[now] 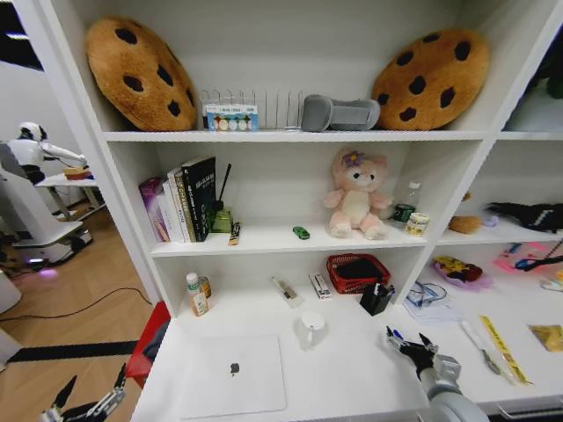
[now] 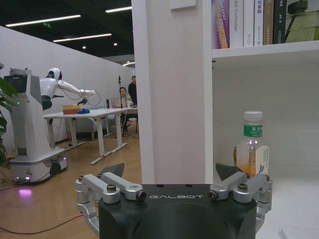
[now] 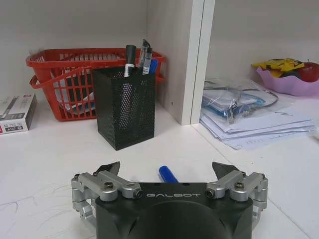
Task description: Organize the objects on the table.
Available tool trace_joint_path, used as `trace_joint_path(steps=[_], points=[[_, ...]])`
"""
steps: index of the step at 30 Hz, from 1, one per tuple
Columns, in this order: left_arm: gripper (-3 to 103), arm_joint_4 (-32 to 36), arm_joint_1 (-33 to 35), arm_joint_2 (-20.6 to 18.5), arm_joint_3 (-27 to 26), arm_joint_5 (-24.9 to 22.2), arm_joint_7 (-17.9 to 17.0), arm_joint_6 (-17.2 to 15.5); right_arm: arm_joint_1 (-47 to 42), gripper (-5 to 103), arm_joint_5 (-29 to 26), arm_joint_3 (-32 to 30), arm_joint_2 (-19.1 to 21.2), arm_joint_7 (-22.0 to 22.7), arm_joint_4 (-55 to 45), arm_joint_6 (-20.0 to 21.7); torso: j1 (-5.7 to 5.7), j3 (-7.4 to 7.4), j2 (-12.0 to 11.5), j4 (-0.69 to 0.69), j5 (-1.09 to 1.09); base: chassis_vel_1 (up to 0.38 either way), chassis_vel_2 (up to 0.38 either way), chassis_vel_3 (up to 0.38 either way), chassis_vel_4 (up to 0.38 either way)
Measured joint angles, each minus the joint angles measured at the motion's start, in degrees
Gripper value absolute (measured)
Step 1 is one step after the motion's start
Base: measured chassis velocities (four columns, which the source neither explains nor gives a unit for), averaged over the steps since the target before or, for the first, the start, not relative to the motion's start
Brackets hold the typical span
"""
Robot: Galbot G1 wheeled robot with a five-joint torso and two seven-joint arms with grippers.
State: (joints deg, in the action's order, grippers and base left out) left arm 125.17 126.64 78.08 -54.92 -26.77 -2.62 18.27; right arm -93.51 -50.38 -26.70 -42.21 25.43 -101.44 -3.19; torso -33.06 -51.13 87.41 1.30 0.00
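Right gripper (image 1: 408, 338) hangs low over the long white desk surface (image 1: 352, 369), its two dark fingers spread apart with nothing held; in the right wrist view the blue cap of a white pen (image 3: 168, 174) lies on the desk between the open fingertips, just in front of the gripper body. Left gripper (image 1: 91, 385) sits low off the desk's left end, above the wooden floor, its fingers also parted and empty.

On the desk, largest first: the closed silver laptop with an apple logo (image 1: 232, 375) lies flat at the front left. Behind it and to the right stands the white ceramic mug (image 1: 310, 329). Farther back, against the shelf upright and just in front of a red mesh basket (image 1: 356, 271), stands the black mesh pen cup (image 3: 124, 106) with several pens upright in it. One shelf up, the tiny green toy car (image 1: 301, 233) rests beside a pink plush bear (image 1: 355, 195).
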Motion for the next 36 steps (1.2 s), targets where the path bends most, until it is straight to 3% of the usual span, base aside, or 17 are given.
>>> trace_joint_path(steps=[3, 6, 11, 12, 15, 21, 27, 33, 36], points=[[100, 0.00, 0.00, 0.00, 0.00, 0.00, 0.00, 0.00, 1.14, 103, -1.14, 1.03, 0.37, 0.23, 0.77, 0.42, 0.00, 0.00, 0.00, 0.00, 0.00, 0.000, 0.000, 0.000, 0.000], [100, 0.00, 0.00, 0.00, 0.00, 0.00, 0.00, 0.00, 1.99, 95, -1.87, 1.71, 0.54, 0.55, 1.34, 0.66, 0.00, 0.00, 0.00, 0.00, 0.00, 0.000, 0.000, 0.000, 0.000], [100, 0.00, 0.00, 0.00, 0.00, 0.00, 0.00, 0.00, 3.21, 74, -2.48, 3.08, 0.67, 1.11, 2.46, 0.56, 0.00, 0.00, 0.00, 0.00, 0.00, 0.000, 0.000, 0.000, 0.000], [100, 0.00, 0.00, 0.00, 0.00, 0.00, 0.00, 0.00, 3.21, 74, -2.48, 3.08, 0.67, 1.11, 2.46, 0.56, 0.00, 0.00, 0.00, 0.00, 0.00, 0.000, 0.000, 0.000, 0.000], [100, 0.00, 0.00, 0.00, 0.00, 0.00, 0.00, 0.00, 3.49, 57, -2.64, 3.67, 0.52, 1.86, 2.52, 0.43, 0.00, 0.00, 0.00, 0.00, 0.00, 0.000, 0.000, 0.000, 0.000], [100, 0.00, 0.00, 0.00, 0.00, 0.00, 0.00, 0.00, 3.77, 41, -2.60, 4.22, 0.17, 2.75, 2.57, 0.23, 0.00, 0.00, 0.00, 0.00, 0.00, 0.000, 0.000, 0.000, 0.000], [100, 0.00, 0.00, 0.00, 0.00, 0.00, 0.00, 0.00, 4.07, 14, -2.54, 4.43, -0.21, 3.78, 2.40, 0.03, 0.00, 0.00, 0.00, 0.00, 0.00, 0.000, 0.000, 0.000, 0.000], [100, 0.00, -0.01, -0.01, 0.00, 0.00, 0.01, 0.00, 4.02, 5, -1.55, 4.36, -0.40, 3.99, 1.93, -0.66, 0.00, 0.00, 0.01, 0.00, -0.01, 0.000, 0.000, 0.000, 0.000], [100, 0.00, 0.00, 0.00, 0.00, 0.00, 0.01, 0.00, 3.81, 1, 1.77, 4.02, -0.83, 3.19, 1.90, -2.47, 0.00, 0.00, 0.01, 0.01, 0.02, 0.000, 0.000, 0.000, 0.000]])
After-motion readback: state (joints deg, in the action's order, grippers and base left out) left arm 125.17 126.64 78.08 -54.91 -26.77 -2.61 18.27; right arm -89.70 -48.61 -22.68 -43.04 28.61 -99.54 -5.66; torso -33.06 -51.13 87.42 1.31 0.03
